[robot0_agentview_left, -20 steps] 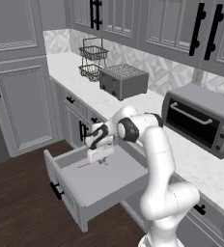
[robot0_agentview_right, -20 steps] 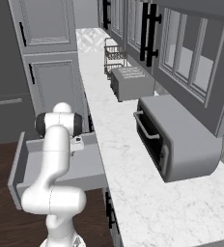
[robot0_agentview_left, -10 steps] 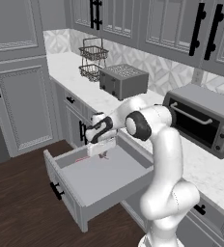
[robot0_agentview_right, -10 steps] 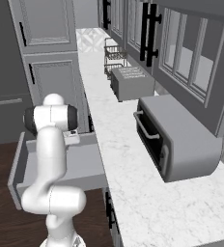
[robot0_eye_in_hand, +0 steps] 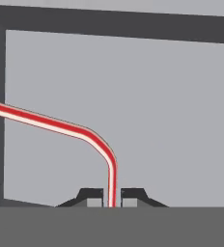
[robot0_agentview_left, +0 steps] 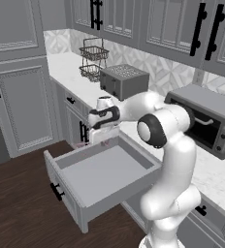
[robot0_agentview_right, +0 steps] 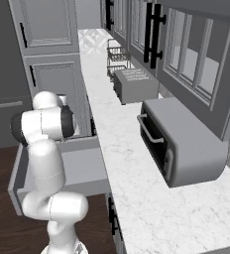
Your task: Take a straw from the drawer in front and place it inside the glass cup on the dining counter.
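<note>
The gripper point(robot0_eye_in_hand: 112, 198) is pinched tight on the straw point(robot0_eye_in_hand: 61, 126), the two dark fingertips point(robot0_eye_in_hand: 91, 197) pressing one end of it between them. From the fingertips the straw rises straight, bends at an elbow, then runs long and slanting toward the drawer's dark side wall — so most of its length hangs free beyond the grip. Behind it lies the pale floor of the drawer point(robot0_agentview_left: 104, 169), which stands pulled open below the marble worktop point(robot0_agentview_right: 132, 163); in the left base view the gripper point(robot0_agentview_left: 101, 138) hovers just above the drawer's back corner, with a faint pink trace of the straw point(robot0_agentview_left: 81, 144) beside it. The step in hand appears to be lifting the straw clear. Done well, this means rising vertically until the free end is above the drawer's rim before any sideways swing — a long overhang may catch the wall and twist in so slight a grip. Slow motion and a constant squeeze seem advisable. Toaster point(robot0_agentview_left: 124, 81) and oven point(robot0_agentview_left: 204, 121) stand on the worktop, well apart from the drawer.
</note>
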Controlling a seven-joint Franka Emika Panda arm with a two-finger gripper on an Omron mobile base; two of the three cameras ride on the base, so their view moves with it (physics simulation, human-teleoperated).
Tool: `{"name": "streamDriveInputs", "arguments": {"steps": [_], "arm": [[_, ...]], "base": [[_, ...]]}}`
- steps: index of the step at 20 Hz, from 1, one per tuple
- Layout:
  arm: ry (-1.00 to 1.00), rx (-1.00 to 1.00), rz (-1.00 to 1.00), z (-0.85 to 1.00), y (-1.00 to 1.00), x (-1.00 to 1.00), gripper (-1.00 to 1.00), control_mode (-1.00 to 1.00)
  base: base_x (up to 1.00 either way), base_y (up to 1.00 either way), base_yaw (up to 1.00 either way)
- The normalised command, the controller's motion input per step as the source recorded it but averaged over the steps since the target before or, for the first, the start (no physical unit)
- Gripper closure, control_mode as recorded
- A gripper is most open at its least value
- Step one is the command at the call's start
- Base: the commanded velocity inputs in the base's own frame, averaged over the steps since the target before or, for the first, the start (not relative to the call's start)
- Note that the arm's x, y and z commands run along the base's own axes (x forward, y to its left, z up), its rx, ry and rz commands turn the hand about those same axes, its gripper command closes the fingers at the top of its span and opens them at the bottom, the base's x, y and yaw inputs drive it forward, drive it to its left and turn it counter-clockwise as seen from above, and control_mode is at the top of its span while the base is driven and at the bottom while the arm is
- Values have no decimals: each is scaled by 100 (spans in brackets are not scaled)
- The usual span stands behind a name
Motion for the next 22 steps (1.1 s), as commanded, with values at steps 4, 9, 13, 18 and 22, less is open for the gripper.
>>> {"name": "streamDriveInputs", "arguments": {"steps": [4,9,13,18,22], "arm": [[0,0,0,100,0,-24,100,-100],[-1,0,0,100,-4,-49,100,-100],[0,0,0,100,-12,-59,100,-100],[0,0,0,100,-26,-69,100,-100],[0,0,0,84,-22,-72,100,-100]], "base": [[0,0,0],[0,0,0],[0,0,0],[0,0,0],[0,0,0]]}}
